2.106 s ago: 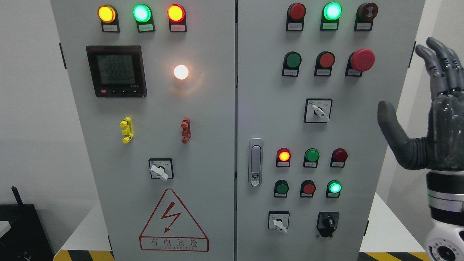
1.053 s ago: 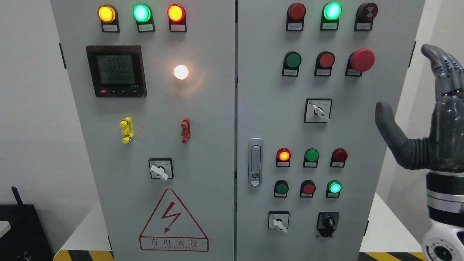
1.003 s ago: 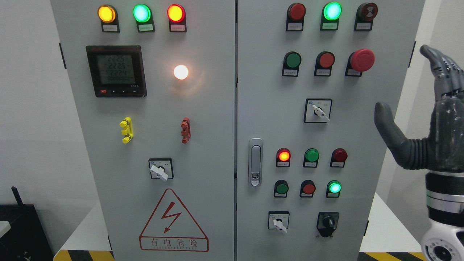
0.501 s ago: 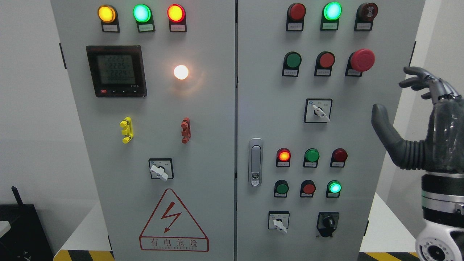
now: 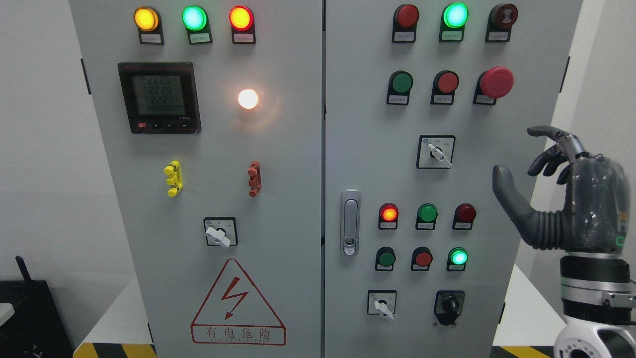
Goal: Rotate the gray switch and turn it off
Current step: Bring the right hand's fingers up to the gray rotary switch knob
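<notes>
the right robot hand [image 5: 551, 199] is the nearest thing, raised at the right edge in front of the cabinet's right side, arm coming up from the lower right. its thumb [image 5: 509, 196] stands out to the left, the fingers [image 5: 549, 149] are curled forward, and it holds nothing, touching no part of the panel. the left robot hand is not in view.

behind it stands the cabinet's right door [image 5: 477, 124], where the task's thing most likely sits: a gray switch [image 5: 439, 155] with a pale lever on a square plate, in the middle of the door, below the big red mushroom button [image 5: 497, 82] and above a row of three lamps [image 5: 427, 213]. its lever points down and to the right. two more levers of the same kind show, one low on this door [image 5: 383, 307] and one on the left door [image 5: 218, 235], so which is meant is a judgement; the upper right one is nearest the hand.

to do the approach well, i judge the hand should travel left and slightly up, keeping clear of the mushroom button and the lamps, then open thumb and forefinger enough to straddle the lever across its narrow sides. grip near the hub rather than the tip, so the twist turns the knob and the pads do not slip off. which direction is off cannot be read from the plate's tiny marks.
</notes>
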Robot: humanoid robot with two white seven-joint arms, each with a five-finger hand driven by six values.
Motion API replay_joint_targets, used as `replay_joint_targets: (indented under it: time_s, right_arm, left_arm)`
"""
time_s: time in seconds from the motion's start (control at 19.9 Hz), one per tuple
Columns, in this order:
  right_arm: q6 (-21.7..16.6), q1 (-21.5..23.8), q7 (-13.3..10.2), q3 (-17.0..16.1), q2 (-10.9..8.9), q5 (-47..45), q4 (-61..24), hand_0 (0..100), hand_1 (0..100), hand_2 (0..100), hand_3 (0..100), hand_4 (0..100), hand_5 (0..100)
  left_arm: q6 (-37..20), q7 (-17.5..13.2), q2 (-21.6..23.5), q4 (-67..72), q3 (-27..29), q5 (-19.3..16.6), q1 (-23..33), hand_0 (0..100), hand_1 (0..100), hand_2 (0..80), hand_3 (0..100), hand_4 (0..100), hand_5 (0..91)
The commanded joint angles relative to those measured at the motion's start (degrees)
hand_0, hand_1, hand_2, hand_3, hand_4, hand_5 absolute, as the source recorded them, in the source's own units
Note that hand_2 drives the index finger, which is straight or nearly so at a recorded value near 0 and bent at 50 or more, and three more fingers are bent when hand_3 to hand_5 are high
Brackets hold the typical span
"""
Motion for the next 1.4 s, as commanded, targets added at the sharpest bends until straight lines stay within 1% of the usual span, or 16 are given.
replay_joint_targets:
  time_s: [0.0,0.05,0.15,0.25,0.3,0.45,0.5,0.55,0.75,1.05,1.15,1.25,1.35]
  right_arm:
    - [2.51,0.84,0.23,5.02,2.91,0.07,0.08,20,34,34,92,97,100]
    - [3.83,1.01,0.23,5.55,3.09,0.07,0.08,20,34,35,92,97,100]
    - [5.07,1.10,0.15,6.08,3.27,0.07,0.08,19,35,37,92,97,100]
    - [5.68,1.01,0.15,6.17,3.62,0.07,0.17,19,35,39,92,97,100]
    - [6.03,1.01,0.15,6.52,4.05,0.07,0.17,18,35,39,92,97,100]
    - [6.04,1.01,0.15,7.39,4.15,0.07,0.25,17,35,42,92,98,100]
    - [6.21,1.01,0.15,7.92,4.49,0.07,0.34,16,35,42,92,98,100]
    - [6.82,0.84,0.15,8.10,4.58,0.07,0.60,14,36,43,92,98,100]
    - [9.81,-0.65,0.15,8.80,4.59,0.07,1.48,11,38,43,92,98,100]
    - [13.33,-2.50,0.06,8.89,4.59,0.07,2.63,6,41,44,92,98,100]
    - [13.51,-2.68,-0.03,8.89,4.59,0.07,2.63,5,44,44,91,97,100]
    - [13.51,-2.85,-0.73,8.89,4.59,0.07,2.89,4,45,44,91,97,100]
    - [13.68,-2.94,-0.73,8.89,4.59,0.34,3.50,4,45,45,91,97,100]
  left_arm:
    - [-0.05,-0.05,-0.03,-1.41,0.44,1.14,-0.53,12,39,0.0,0,0,0.0]
    - [-0.05,0.04,-0.03,-1.41,0.44,1.14,-0.53,12,39,0.0,0,0,0.0]
    - [-0.05,-0.05,-0.03,-1.41,0.44,1.14,-0.53,12,39,0.0,0,0,0.0]
    - [0.04,-0.05,0.06,-1.41,0.44,1.14,-0.53,12,39,0.0,0,0,0.0]
    - [-0.05,0.04,0.06,-1.41,0.44,1.14,-0.53,12,39,0.0,0,0,0.0]
    - [-0.05,-0.05,-0.03,-1.41,0.44,1.14,-0.53,12,39,0.0,0,0,0.0]
    - [-0.05,-0.05,-0.03,-1.41,0.44,1.14,-0.53,12,39,0.0,0,0,0.0]
    - [-0.05,-0.05,-0.03,-1.41,0.44,1.14,-0.53,12,39,0.0,0,0,0.0]
    - [-0.05,0.04,-0.03,-1.41,0.44,1.14,-0.53,12,39,0.0,0,0,0.0]
    - [-0.05,-0.05,-0.03,-1.41,0.44,1.14,-0.53,12,39,0.0,0,0,0.0]
    - [-0.05,-0.05,0.06,-1.41,0.44,1.14,-0.53,12,39,0.0,0,0,0.0]
    - [0.04,-0.05,-0.03,-1.41,0.44,1.14,-0.53,12,39,0.0,0,0,0.0]
    - [-0.05,-0.05,-0.03,-1.41,0.44,1.14,-0.53,12,39,0.0,0,0,0.0]
